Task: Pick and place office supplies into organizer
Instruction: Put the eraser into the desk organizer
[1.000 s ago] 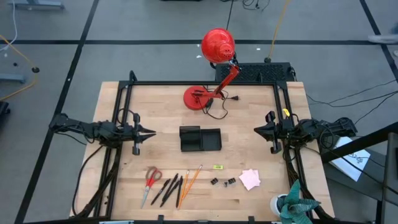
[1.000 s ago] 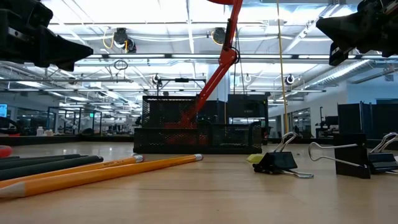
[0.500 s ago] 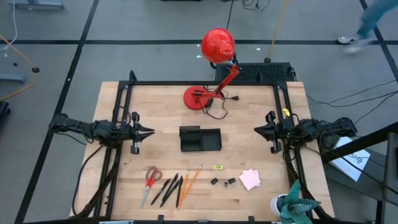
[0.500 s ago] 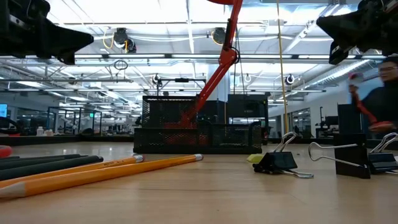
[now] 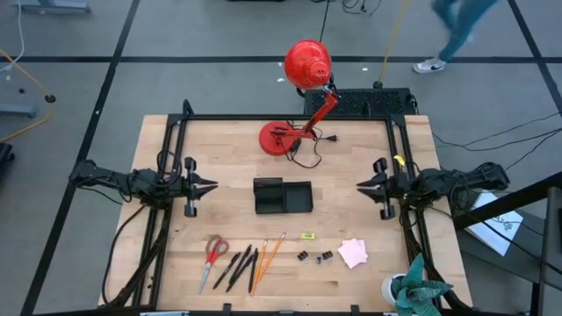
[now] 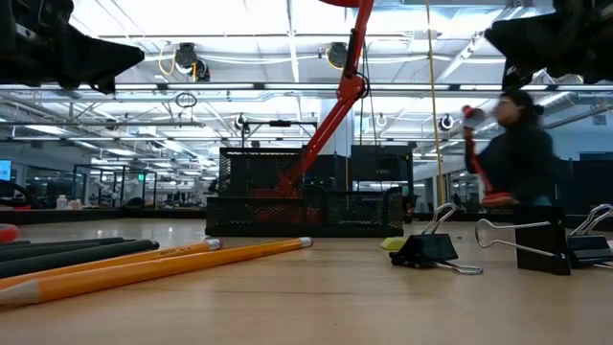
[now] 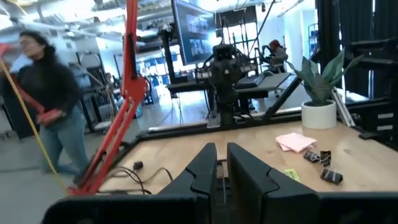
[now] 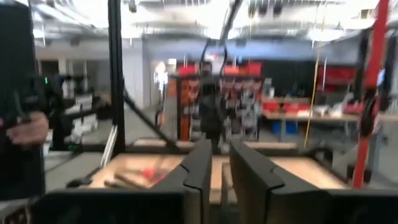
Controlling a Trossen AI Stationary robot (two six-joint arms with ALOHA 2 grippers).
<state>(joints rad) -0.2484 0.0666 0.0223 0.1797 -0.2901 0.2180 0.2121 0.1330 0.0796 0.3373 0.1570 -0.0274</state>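
Note:
The black organizer (image 5: pixel 283 196) stands at the table's middle and also shows in the low view (image 6: pixel 306 203). Near the front edge lie red-handled scissors (image 5: pixel 213 253), black pens (image 5: pixel 235 266), orange pencils (image 5: pixel 268 257), a tiny yellow piece (image 5: pixel 307 235), black clips (image 5: pixel 314 256) and a pink sticky-note pad (image 5: pixel 352 253). My left gripper (image 5: pixel 213 186) hangs above the table to the organizer's left, slightly open and empty. My right gripper (image 5: pixel 361 185) hangs to its right, slightly open and empty. Both point toward the organizer.
A red desk lamp stands with its round base (image 5: pixel 279 139) at the far middle, its head (image 5: pixel 307 63) beyond the far edge. A potted plant (image 5: pixel 413 290) sits at the near right corner. A person (image 5: pixel 457 26) walks past beyond the far edge.
My left gripper has risen a little. My right gripper has opened slightly. Both stay empty. A person has walked along behind the table's far edge.

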